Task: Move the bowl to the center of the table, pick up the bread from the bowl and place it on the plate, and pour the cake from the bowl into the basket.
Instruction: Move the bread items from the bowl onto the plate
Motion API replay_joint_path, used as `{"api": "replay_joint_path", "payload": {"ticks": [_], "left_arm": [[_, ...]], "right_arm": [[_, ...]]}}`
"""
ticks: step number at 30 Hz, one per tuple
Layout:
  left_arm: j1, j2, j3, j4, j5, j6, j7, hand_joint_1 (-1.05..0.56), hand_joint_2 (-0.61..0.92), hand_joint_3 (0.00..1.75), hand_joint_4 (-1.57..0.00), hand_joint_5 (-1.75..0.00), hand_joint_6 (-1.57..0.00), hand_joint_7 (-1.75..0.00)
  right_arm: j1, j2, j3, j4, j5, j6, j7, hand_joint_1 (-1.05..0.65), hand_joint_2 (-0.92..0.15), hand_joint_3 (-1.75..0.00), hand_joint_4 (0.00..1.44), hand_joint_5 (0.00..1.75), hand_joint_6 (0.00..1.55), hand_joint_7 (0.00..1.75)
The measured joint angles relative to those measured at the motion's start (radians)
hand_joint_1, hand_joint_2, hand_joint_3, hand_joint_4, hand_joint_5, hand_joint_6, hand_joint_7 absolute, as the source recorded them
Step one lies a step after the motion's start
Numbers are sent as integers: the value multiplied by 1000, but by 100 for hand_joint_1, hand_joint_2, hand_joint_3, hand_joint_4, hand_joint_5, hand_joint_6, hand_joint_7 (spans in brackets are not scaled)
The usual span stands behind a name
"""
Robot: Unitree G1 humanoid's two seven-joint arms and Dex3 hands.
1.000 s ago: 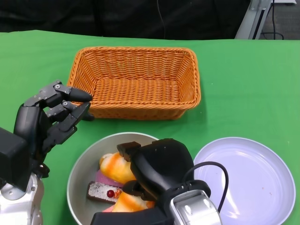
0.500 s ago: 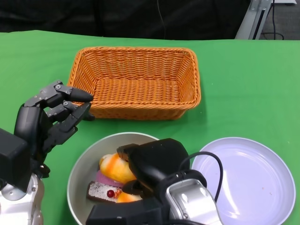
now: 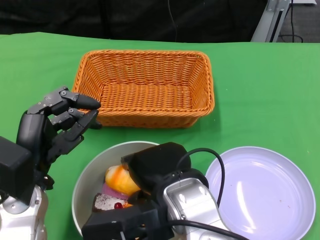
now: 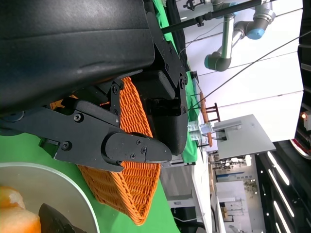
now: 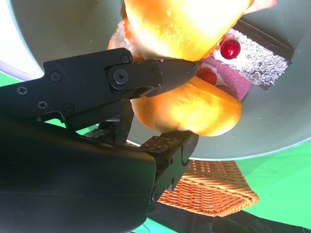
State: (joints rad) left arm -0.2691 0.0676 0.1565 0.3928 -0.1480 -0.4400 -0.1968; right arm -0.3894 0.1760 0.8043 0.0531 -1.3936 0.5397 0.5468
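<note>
Right hand (image 3: pixel 155 175) is down in the bowl (image 3: pixel 82 187); wrist view shows its fingers (image 5: pixel 146 77) closing either side of the lower bread (image 5: pixel 187 109), touching it. Full grip: can't tell yet. A second bread sits just above the upper finger, cake (image 5: pixel 257 60) beyond the fingertips. Squeeze lightly, lift straight so neither neighbour drags along, then carry to the plate (image 3: pixel 260 192). Left hand (image 3: pixel 52 125) is empty, fingers curled close together, just short of the basket (image 3: pixel 145 87).

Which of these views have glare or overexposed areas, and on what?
Right wrist view: the bread is washed out to bright yellow-white. Head view: soft light streaks on the plate; otherwise even lighting. Left wrist view: background wall panels beyond the basket are blown out white.
</note>
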Motion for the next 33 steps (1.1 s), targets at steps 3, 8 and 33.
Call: {"api": "replay_joint_path", "payload": {"ticks": [3,8,33], "left_arm": [[0,0,-1,0,5,0,7,-41,92,24,-74,-128,-82,-94],[0,0,-2,-1,4,0,7,-40,92,23,-74,-128,-82,-95],[3,-5,-10,-10,26,-9,17,-41,92,24,-74,-125,-81,-95]], "right_arm": [[-7,4,4,17,2,3,0,-51,-92,-5,52,100,55,2],[-15,11,19,39,1,16,-3,-51,-92,-7,54,97,54,1],[-45,14,22,126,87,0,-82,-41,-92,-4,68,139,53,1]]}}
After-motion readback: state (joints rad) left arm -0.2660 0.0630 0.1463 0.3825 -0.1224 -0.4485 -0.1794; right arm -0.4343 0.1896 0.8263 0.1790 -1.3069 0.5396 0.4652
